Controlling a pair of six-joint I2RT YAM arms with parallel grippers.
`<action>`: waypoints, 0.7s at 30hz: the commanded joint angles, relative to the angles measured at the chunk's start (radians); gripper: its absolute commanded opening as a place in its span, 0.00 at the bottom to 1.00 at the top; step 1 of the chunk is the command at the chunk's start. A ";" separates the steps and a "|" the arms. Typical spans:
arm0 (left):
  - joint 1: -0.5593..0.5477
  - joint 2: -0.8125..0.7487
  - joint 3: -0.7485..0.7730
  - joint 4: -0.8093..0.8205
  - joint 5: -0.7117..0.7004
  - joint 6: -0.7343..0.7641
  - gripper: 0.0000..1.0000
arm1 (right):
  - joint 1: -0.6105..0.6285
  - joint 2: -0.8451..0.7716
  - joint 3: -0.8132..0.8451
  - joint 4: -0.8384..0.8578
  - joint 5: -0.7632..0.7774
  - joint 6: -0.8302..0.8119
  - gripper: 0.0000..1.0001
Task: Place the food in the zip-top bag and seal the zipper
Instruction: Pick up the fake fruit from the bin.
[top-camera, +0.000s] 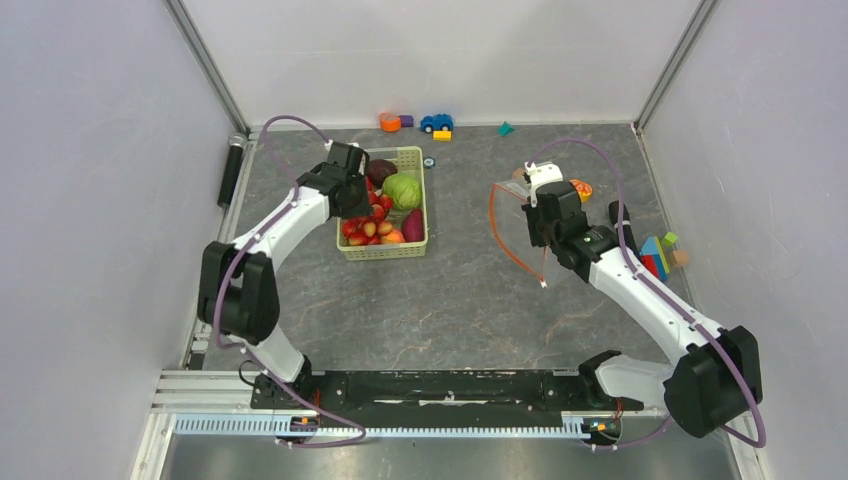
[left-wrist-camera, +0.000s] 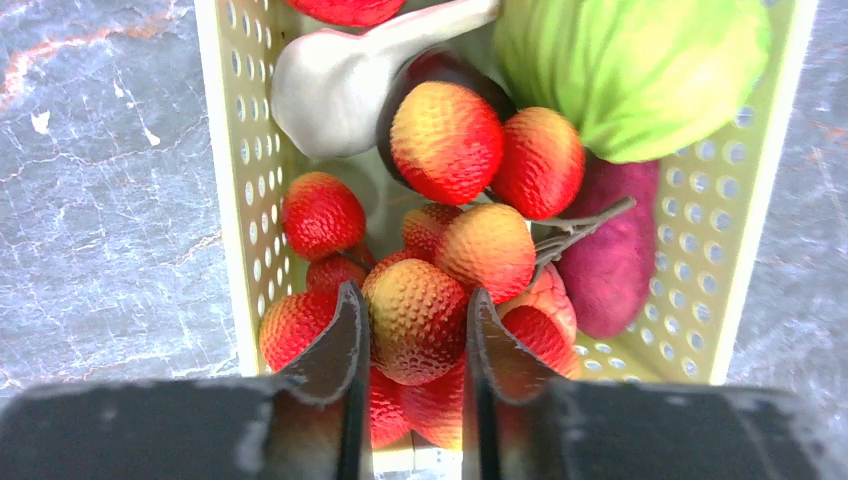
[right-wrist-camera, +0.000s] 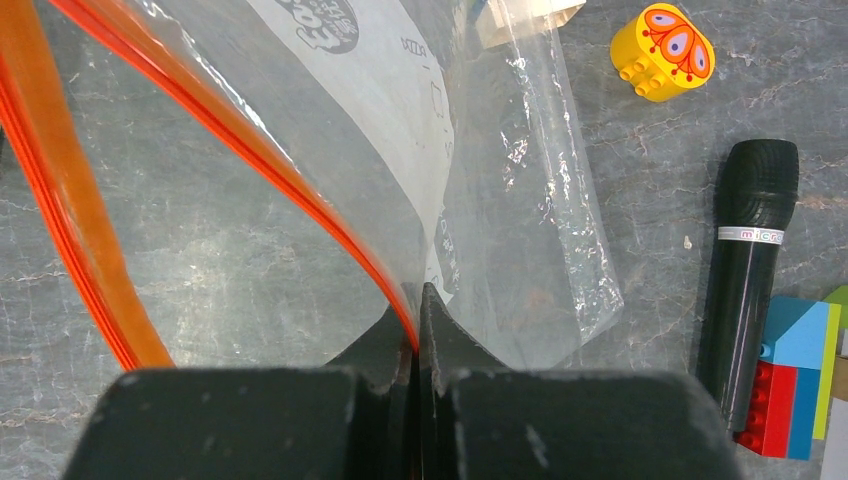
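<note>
My left gripper (left-wrist-camera: 414, 296) squeezes a bottom-middle strawberry (left-wrist-camera: 415, 335); my right gripper (right-wrist-camera: 415, 292) pinches the bag (right-wrist-camera: 480, 150). The round strawberry could slip out.

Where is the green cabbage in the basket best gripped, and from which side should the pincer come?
From above, closing across its rounded top. The cabbage presses against the basket wall, and strawberries and a purple piece crowd its other sides, so side approaches seem blocked. Its broad dome likely needs a wide opening.
</note>
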 joint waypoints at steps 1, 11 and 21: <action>-0.009 -0.122 -0.047 0.080 0.054 -0.020 0.02 | -0.002 -0.026 0.023 0.022 0.012 -0.006 0.00; -0.014 -0.171 -0.072 0.093 0.075 -0.006 0.02 | -0.003 -0.027 0.029 0.022 0.009 -0.005 0.00; -0.019 -0.330 -0.085 0.147 0.125 -0.046 0.02 | -0.003 -0.040 0.029 0.022 0.000 0.006 0.00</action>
